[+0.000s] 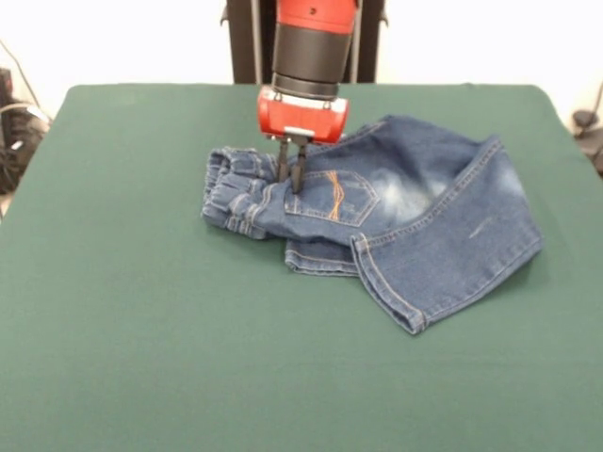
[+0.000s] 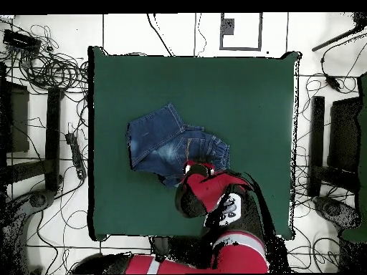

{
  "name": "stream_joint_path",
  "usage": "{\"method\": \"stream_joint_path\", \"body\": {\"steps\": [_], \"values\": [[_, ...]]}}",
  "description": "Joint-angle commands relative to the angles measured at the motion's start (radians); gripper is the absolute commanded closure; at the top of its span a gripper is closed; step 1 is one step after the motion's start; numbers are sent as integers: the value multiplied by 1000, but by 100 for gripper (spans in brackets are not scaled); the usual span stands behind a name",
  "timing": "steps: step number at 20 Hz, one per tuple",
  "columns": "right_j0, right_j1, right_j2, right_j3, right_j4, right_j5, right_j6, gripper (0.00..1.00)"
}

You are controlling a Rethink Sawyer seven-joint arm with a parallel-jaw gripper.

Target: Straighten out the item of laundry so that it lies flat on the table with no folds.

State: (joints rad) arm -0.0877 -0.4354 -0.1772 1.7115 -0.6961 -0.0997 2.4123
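The item of laundry [image 1: 415, 202], small blue denim jeans with faded patches, lies crumpled on the green table [image 1: 141, 330]. Its gathered waistband bunches at the left, and one leg is folded across toward the front, cuff near the middle. A back pocket with orange stitching faces up. My gripper [image 1: 293, 185] comes down tilted at the pocket's upper left corner, beside the waistband. Its fingers [image 1: 283, 160] stand close together, pinching the denim. In the overhead view the jeans [image 2: 161, 143] lie left of centre on the table [image 2: 244, 93], and the red arm covers the gripper.
Green cloth stretches wide on all sides of the jeans. Cables and stands [image 2: 50, 79] crowd the floor beyond the table's edges in the overhead view.
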Motion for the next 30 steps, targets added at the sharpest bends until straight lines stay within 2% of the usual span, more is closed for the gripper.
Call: {"method": "stream_joint_path", "body": {"steps": [1, 3, 7, 12, 14, 18, 22, 25, 30], "values": [[59, 28, 72, 16, -36, 23, -3, 100], [73, 10, 54, 16, -56, 46, -28, 100], [38, -24, 69, 21, -121, 75, -78, 100], [-86, -74, 159, 4, -256, 78, -138, 100], [-77, -71, 119, -33, -320, 16, -122, 100], [-166, -127, 207, -19, -418, 85, -157, 100], [-169, -123, 195, -52, -494, 70, -143, 100], [-207, -153, 242, -49, -545, 114, -180, 100], [-229, -182, 269, -61, -602, 141, -197, 100]]}}
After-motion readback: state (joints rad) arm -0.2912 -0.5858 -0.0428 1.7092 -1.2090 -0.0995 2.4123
